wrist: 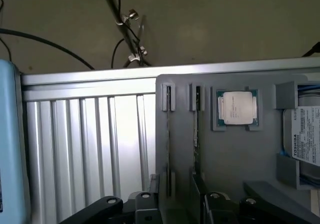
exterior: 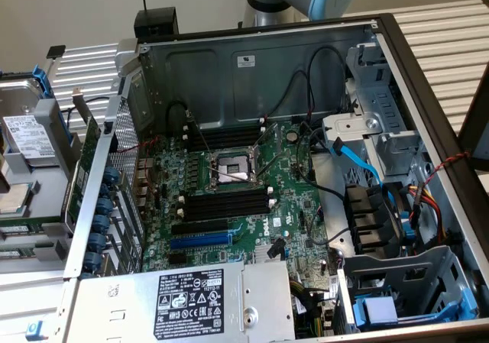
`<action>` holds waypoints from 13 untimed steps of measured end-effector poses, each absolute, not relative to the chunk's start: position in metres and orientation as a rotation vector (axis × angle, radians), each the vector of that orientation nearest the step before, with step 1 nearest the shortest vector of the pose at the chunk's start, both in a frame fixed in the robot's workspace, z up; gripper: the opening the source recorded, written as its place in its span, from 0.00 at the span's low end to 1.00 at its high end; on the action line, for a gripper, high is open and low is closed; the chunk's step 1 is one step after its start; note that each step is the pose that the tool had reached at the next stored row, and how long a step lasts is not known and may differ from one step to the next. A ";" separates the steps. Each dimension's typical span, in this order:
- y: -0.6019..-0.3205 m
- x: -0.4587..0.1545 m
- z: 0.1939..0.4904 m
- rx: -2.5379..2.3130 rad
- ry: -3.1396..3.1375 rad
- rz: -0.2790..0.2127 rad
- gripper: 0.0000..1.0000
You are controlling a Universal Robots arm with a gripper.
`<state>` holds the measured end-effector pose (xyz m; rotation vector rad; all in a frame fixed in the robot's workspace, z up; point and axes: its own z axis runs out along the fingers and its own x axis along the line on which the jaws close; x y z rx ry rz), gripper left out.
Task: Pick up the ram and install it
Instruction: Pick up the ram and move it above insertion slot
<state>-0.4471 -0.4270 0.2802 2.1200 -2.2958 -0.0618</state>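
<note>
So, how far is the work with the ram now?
Nothing looks done yet: the long black memory slots on the board look empty. In hand: the hand hangs over the grey holder, close to the ram, which stands on edge in its groove. Left: both the pick-up and the install.

The exterior view looks steeply down, from close by, into the open metal computer case [exterior: 252, 76], with the green motherboard [exterior: 229, 198] mid-frame. The wrist view faces straight down, close over the grey plastic parts tray [wrist: 235, 159]. Both views share that tray and its silver hard drive [exterior: 27, 137], at the exterior view's left edge.
</note>
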 end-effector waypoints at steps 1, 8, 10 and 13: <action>-0.427 -0.447 0.278 2.120 -2.296 -0.062 0.39; -0.427 -0.449 0.266 2.120 -2.296 -0.063 0.39; -0.428 -0.449 0.262 2.119 -2.295 -0.063 0.39; -0.429 -0.449 0.256 2.119 -2.295 -0.063 0.39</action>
